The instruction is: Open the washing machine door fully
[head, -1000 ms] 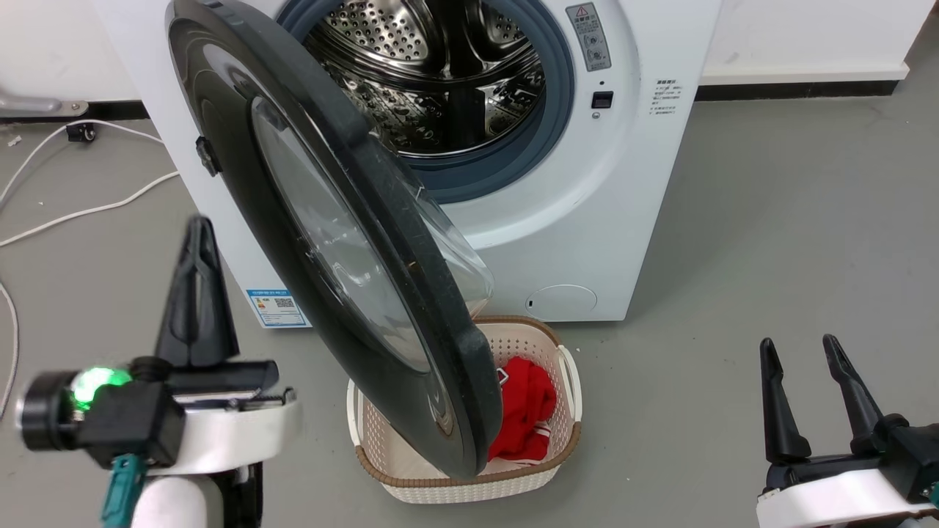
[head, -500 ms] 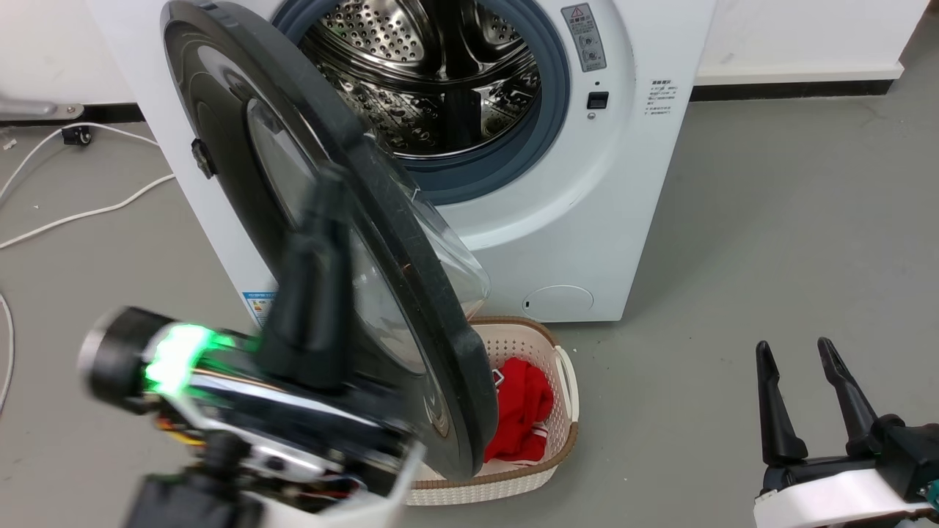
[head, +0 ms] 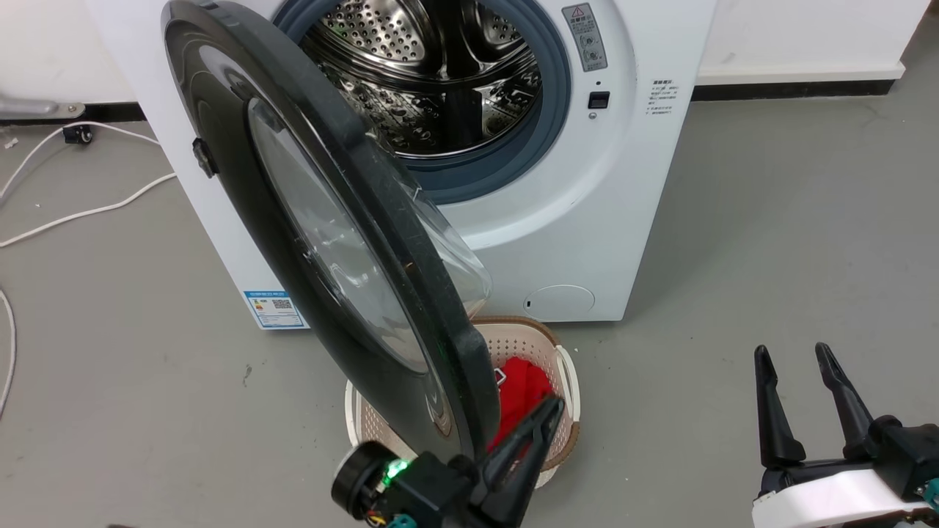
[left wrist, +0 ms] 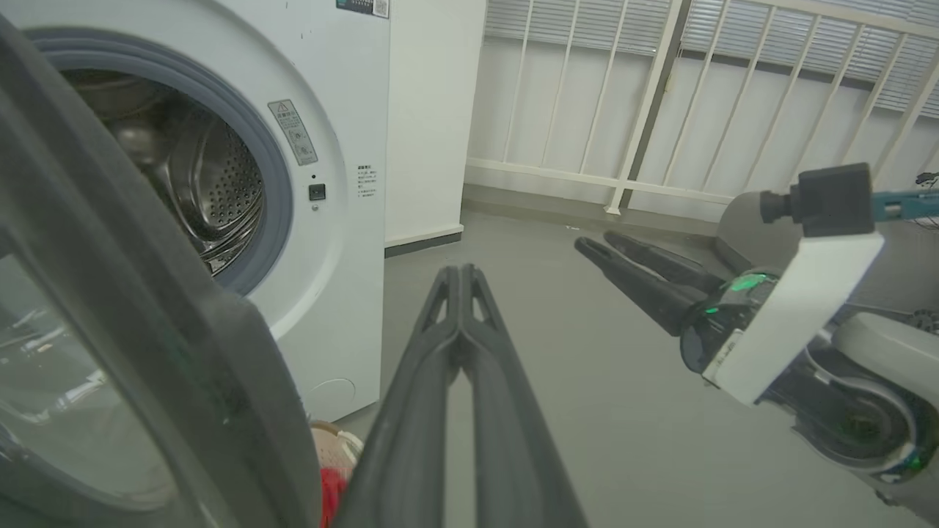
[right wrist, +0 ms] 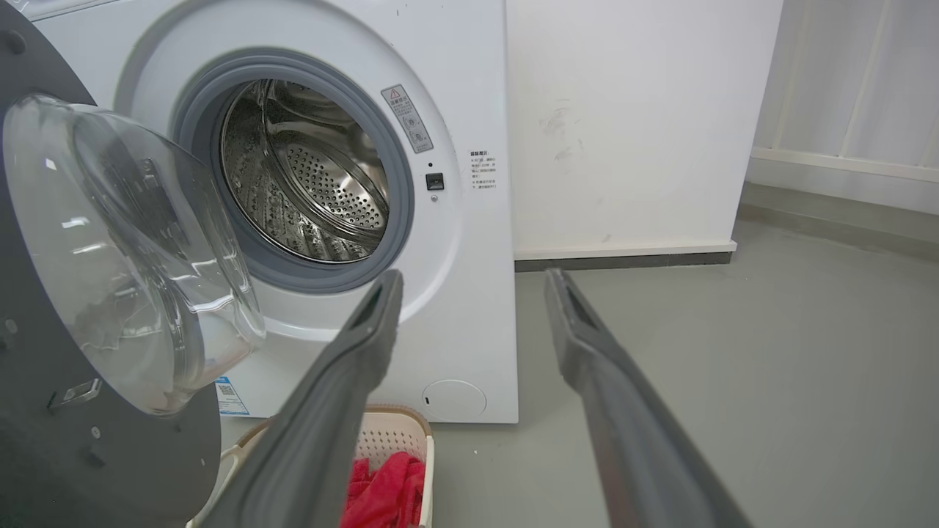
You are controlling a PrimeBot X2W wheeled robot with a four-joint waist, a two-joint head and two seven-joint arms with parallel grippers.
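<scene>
Well, your washing machine (head: 587, 242) sat just where it had a second earlier, ahead of both end effectors with its drum mouth uncovered. The washing machine door (head: 330, 242) had not swung either. It stood out from the cabinet at about the same partly open angle, hinge side far from your left end effector and free lower edge hanging over the basket. So the opening itself gained nothing in that second.

What changed was your left end effector (head: 546, 412). It had been out on the door's outer side, swept across in front of the glass, and ended low down, just beside the free edge on the door's inner side. Its fingers were pressed together, holding nothing, and pointed up past the rim. In the left wrist view the door (left wrist: 110, 293) rose close on that end effector's left, while the closed fingers (left wrist: 440, 345) aimed at open floor rather than at the door. That looked like a repositioning: from there you could push the inner face outward toward fully open. Whether the fingers touched the rim, the pictures did not settle.

Your right end effector (head: 791, 353) hardly moved. It stayed well to the right of the left one, fingers spread wide and empty.

Just beyond the left end effector's tips lay the white basket (head: 566, 367) with a red garment (head: 524, 385), both unmoved; they were the things to mind if you dropped lower.
</scene>
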